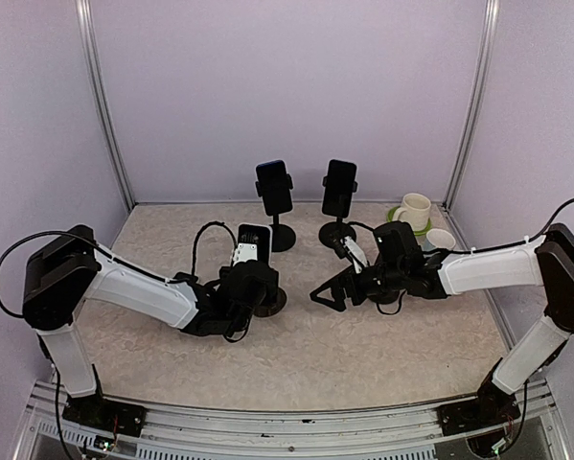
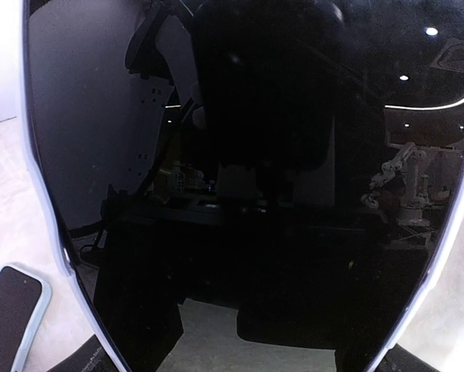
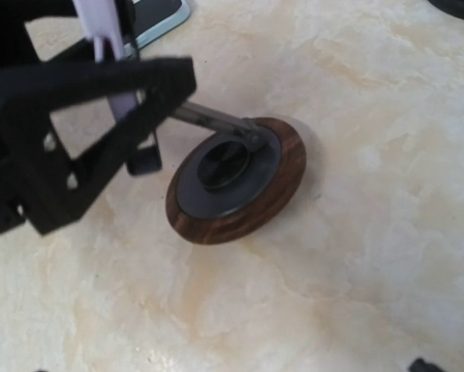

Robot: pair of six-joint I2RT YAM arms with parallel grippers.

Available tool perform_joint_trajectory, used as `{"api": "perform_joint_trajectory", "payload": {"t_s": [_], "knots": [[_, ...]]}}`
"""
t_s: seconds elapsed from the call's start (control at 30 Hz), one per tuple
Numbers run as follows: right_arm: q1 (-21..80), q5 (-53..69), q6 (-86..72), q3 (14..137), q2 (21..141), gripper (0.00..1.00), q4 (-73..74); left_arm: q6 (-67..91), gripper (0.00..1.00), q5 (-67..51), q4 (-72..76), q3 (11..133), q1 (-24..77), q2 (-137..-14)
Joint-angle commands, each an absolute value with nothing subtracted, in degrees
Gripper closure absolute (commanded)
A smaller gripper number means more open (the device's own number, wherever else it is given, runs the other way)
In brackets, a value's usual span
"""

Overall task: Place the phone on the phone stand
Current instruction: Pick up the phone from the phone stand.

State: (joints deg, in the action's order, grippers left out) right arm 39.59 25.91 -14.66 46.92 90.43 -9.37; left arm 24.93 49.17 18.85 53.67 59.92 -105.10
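The phone (image 1: 253, 242) stands nearly upright in the middle of the desk (image 1: 363, 355), right at the left gripper (image 1: 250, 286) and above the stand's (image 1: 270, 303) wooden base. Its dark screen fills the left wrist view and hides the fingers, so I can't tell whether that gripper grips it. The right gripper (image 1: 330, 295) hangs just beside the stand, jaws spread wide with nothing between them. Another phone (image 2: 11, 314) lies flat on the desk nearby.

You have the glossy black phone in a white case (image 1: 252, 243) upright, leaning back, above the round wood-rimmed phone stand (image 3: 235, 180). Base flat on the bench (image 3: 355, 256), metal stem slanting.
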Motion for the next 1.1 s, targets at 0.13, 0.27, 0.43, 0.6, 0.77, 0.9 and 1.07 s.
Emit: {"api": "perform_joint_trajectory", "payload": {"t_s": [0.13,0.27,0.43,0.6,0.77,0.9,1.07], "knots": [[40.02,26.54,-14.54,46.80,91.08,0.00,-9.67,23.33,0.41,50.41,22.91,53.94,58.89,-103.36],[40.03,26.54,-14.53,46.78,91.04,0.00,-9.67,23.93,0.42,48.84,24.09,53.99,58.80,-103.50],[40.07,26.54,-14.55,46.77,90.87,0.00,-9.62,24.52,0.42,47.05,25.57,53.56,59.77,-101.67],[40.08,26.43,-14.66,47.18,90.61,0.00,-9.37,24.15,0.39,48.45,26.05,52.74,61.40,-97.76],[40.79,29.06,-13.56,49.07,91.77,0.00,-9.36,24.04,0.39,48.12,26.72,50.63,61.78,-92.20],[41.79,33.64,-13.72,52.18,94.95,0.00,-11.11,24.04,0.38,48.79,25.82,48.91,61.89,-87.07],[44.26,34.96,-12.17,59.06,99.84,0.02,-10.65,25.35,0.38,51.39,21.97,45.12,62.71,-80.38]]}}
